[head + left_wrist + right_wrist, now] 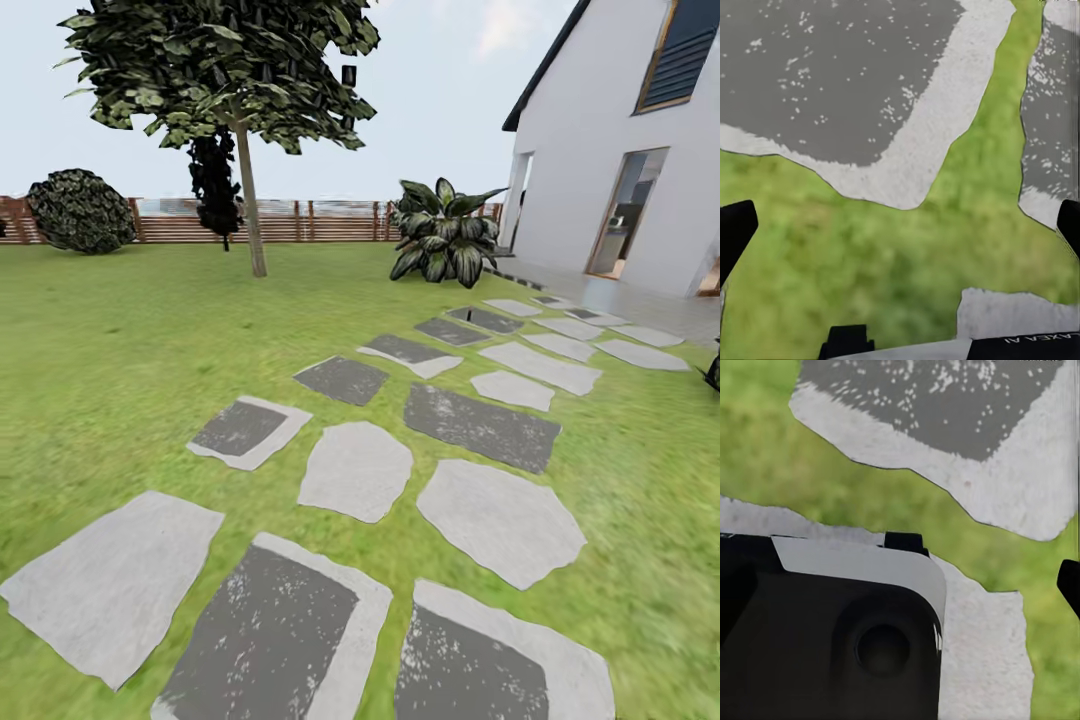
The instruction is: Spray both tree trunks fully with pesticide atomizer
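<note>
A tree point(225, 60) with a thin grey-brown trunk point(250, 200) stands far off on the lawn at the back left, in front of the fence. A tiny dark upright speck point(468, 319) sits among the far stepping stones, too small to tell whether it is the pesticide atomizer. My left gripper point(900, 232) hangs open over grass and a paving slab, its dark fingertips point(735, 232) at the picture's edges, with nothing between them. My right gripper point(900, 585) is also open and empty; one fingertip point(1069, 585) shows, and the robot's own black and white body covers the other side.
Grey stepping stones point(355, 470) run from under me toward the white house point(620, 150) at the right. A broad-leaved plant point(440, 235) stands near the house corner. A dark narrow tree point(215, 185), a round bush point(80, 210) and the slatted wooden fence point(320, 222) line the back.
</note>
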Robot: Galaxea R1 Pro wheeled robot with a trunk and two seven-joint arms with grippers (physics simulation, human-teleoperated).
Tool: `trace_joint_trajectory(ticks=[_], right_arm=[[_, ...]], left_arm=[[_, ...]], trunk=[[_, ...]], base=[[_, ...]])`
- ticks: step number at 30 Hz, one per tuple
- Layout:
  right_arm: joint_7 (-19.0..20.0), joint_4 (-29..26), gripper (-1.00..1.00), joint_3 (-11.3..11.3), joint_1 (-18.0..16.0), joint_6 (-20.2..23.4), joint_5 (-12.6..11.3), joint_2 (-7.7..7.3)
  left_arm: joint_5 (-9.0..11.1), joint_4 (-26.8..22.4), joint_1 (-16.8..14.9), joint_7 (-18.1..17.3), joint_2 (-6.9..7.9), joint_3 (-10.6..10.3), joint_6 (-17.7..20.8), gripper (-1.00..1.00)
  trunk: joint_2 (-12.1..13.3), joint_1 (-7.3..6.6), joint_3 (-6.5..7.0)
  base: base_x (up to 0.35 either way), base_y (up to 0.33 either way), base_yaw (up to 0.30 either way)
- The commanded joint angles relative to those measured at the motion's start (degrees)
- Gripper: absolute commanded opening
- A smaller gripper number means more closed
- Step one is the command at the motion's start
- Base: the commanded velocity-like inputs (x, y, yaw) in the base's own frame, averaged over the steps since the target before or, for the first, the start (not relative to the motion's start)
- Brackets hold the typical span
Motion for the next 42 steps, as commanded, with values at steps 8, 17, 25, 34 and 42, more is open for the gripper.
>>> trace_joint_trajectory(ticks=[8,17,25,34,42], right_arm=[[0.0,0.0,1.00,0.0,0.0,0.0,0.0,0.00],[0.0,0.0,1.00,0.0,0.0,0.0,0.0,0.00],[0.0,0.0,1.00,0.0,0.0,0.0,0.0,0.00],[0.0,0.0,1.00,0.0,0.0,0.0,0.0,0.00],[0.0,0.0,1.00,0.0,0.0,0.0,0.0,0.00]], left_arm=[[0.0,0.0,0.0,0.0,0.00,0.0,0.0,1.00],[0.0,0.0,0.0,0.0,0.00,0.0,0.0,1.00],[0.0,-0.1,0.0,0.0,0.00,0.0,0.0,1.00],[0.0,0.0,0.0,0.0,0.00,0.0,0.0,1.00],[0.0,-0.1,0.0,0.0,0.00,0.0,0.0,1.00]], trunk=[[0.0,0.00,0.00],[0.0,0.00,0.00],[0.0,0.00,0.00],[0.0,0.00,0.00],[0.0,0.00,0.00]], base=[[0.239,0.000,-0.263],[0.239,0.000,-0.117],[0.239,0.000,-0.022],[0.239,0.000,-0.001],[0.239,0.000,0.000]])
